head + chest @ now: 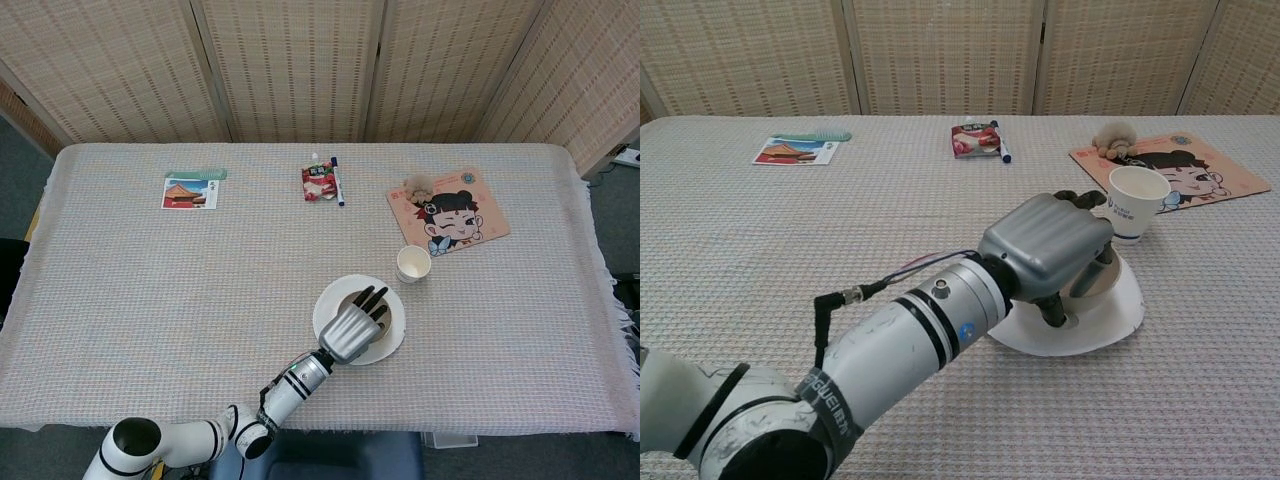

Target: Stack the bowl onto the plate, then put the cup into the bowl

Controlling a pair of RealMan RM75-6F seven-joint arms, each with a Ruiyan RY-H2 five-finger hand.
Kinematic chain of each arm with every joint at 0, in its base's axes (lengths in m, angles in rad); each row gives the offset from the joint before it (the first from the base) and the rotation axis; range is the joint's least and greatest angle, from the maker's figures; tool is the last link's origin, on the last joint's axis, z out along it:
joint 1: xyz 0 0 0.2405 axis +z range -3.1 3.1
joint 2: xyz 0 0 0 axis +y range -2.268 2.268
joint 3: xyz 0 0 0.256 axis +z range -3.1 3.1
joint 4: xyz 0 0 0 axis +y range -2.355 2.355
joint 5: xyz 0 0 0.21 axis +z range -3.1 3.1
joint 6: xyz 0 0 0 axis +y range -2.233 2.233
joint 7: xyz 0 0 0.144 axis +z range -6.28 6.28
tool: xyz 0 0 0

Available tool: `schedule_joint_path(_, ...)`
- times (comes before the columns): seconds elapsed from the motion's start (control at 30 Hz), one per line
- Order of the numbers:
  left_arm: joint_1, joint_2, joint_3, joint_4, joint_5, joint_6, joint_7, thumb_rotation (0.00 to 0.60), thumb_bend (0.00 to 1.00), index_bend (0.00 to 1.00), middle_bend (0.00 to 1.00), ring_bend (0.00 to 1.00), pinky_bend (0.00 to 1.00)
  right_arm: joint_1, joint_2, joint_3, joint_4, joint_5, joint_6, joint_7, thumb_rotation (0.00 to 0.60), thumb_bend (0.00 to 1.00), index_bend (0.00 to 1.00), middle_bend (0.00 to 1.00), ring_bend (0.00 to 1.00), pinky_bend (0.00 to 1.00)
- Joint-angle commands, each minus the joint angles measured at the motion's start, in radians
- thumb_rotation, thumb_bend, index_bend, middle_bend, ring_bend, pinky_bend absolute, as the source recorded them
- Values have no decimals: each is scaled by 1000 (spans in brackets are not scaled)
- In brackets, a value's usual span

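Your left robot hand (pixel 354 331) grips the bowl (pixel 354 302) resting on the plate (pixel 392 322), nothing visible inside it, while the paper cup (pixel 413 263) stands just beside the plate on the desk (pixel 150 280).

Coarse woven cloth covers the surface (pixel 150 290); the plate (pixel 394 340) looks smooth matt white, the left hand (pixel 1048 248) ribbed satin-grey metal.

The left hand (pixel 1050 250) has a ribbed silver back, black fingers (pixel 1072 198), and a black-banded white forearm.
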Motion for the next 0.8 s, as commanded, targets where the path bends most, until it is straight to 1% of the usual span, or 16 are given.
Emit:
schedule_joint_path(0.03,-8,-11,0,23,7,1,-21,600,225,719,326,0,152,1,-1,0,2,-2,0,-1,600,67,0,0,0,0)
schedule_joint_path(0.27,-18,-29,1,48,15,2,-58,600,225,717,326,1,152,1,-3,2,3,-7,1,1,600,67,0,0,0,0)
schedule_joint_path(0.33,-24,-28,5,47,24,0,-80,600,224,700,326,3,152,0,-2,2,4,-8,3,3,600,66,0,0,0,0)
schedule_joint_path(0.37,-26,-26,7,47,30,2,-89,600,222,676,325,4,152,-1,-3,2,5,-8,3,5,600,66,0,0,0,0)
schedule_joint_path(0.47,-29,-18,11,45,39,2,-104,600,219,558,325,5,152,-2,-3,2,7,-11,6,9,600,67,0,0,0,0)
schedule_joint_path(0.53,-27,-11,8,36,27,-13,-98,600,219,469,318,5,152,-3,-3,2,8,-12,8,11,600,67,0,0,0,0)
schedule_joint_path(0.6,-25,-5,5,25,16,-24,-85,600,219,348,299,4,152,-3,-2,1,8,-15,9,11,600,67,0,0,0,0)
schedule_joint_path(0.73,-22,-1,0,14,0,-32,-57,600,219,176,265,3,152,-3,-1,1,6,-17,11,9,600,67,0,0,0,0)
schedule_joint_path(0.8,-19,3,-5,4,-9,-34,-45,600,218,72,227,0,152,-3,-2,2,6,-16,10,5,600,66,0,0,0,0)
